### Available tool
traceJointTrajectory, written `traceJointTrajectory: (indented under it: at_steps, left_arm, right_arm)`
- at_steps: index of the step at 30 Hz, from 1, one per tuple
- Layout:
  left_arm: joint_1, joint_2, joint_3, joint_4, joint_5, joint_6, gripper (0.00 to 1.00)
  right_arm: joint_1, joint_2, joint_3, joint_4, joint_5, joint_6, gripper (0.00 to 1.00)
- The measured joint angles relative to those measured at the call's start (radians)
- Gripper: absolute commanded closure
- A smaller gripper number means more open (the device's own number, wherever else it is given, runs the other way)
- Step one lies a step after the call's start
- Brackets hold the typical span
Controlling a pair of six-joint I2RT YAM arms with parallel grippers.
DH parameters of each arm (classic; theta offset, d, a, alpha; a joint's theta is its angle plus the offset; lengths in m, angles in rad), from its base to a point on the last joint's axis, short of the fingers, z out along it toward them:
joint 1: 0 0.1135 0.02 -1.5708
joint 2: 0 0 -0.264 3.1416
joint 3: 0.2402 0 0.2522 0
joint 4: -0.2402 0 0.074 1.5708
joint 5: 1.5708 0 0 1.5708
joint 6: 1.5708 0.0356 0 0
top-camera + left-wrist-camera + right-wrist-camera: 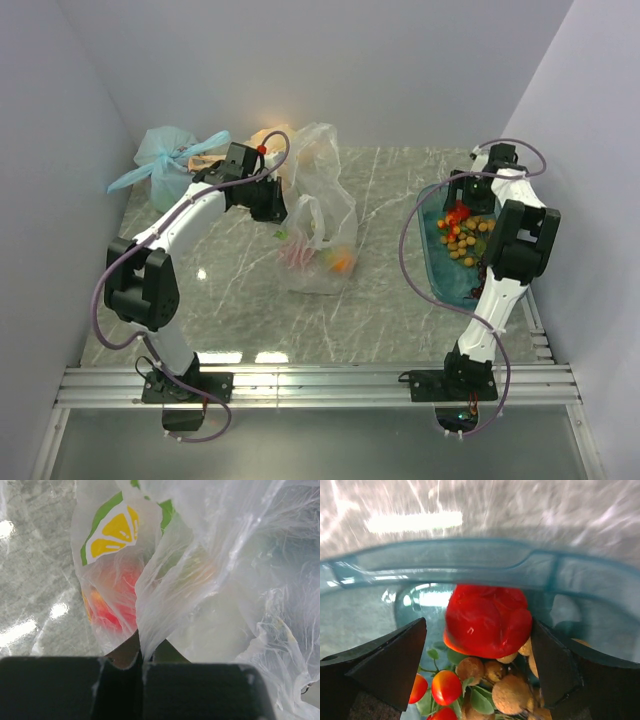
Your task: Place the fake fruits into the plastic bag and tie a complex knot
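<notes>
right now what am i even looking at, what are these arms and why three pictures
Two robot arms are bolted at a table edge. The wide picture looks down from above; the other two come from a camera on each wrist. The left gripper is shut, pinching a clear bag with fruits inside. The right gripper is open over a tray of fruit, jaws either side of a red fruit, not holding it. A blue bag and an orange bag sit at the back.

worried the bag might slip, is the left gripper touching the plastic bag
Touching. The left wrist view shows the left gripper shut on a fold of the plastic bag.
</notes>
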Motion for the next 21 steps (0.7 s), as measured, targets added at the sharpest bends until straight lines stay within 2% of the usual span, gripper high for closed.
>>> traceJointTrajectory:
  at_steps: [2,6,8,9,12,17,21]
  left_arm:
    - [0.000,0.004,0.002,-0.002,-0.002,0.000,0.99]
    - [0.000,0.006,0.007,-0.005,-0.003,0.001,0.99]
    - [0.000,0.006,0.011,-0.006,-0.002,0.003,0.99]
    - [0.000,0.006,0.013,-0.007,-0.002,0.004,0.99]
    - [0.000,0.006,0.018,-0.005,-0.002,0.007,1.00]
    - [0.000,-0.001,0.018,-0.003,-0.003,0.016,0.99]
    - [0.000,-0.034,0.018,-0.002,-0.002,0.033,0.99]
  right_arm:
    - [0.006,0.000,-0.020,0.003,0.000,-0.002,0.16]
    - [0.015,0.001,-0.029,0.011,0.005,-0.008,0.36]
    - [0.016,0.001,-0.029,0.010,0.004,-0.011,0.41]
    - [0.016,0.001,-0.028,0.008,0.003,-0.012,0.48]
    - [0.014,-0.011,-0.027,-0.013,-0.002,-0.021,0.56]
    - [0.014,-0.116,-0.027,-0.073,-0.059,-0.038,0.57]
    - [0.033,-0.303,-0.023,-0.103,-0.159,-0.042,0.57]
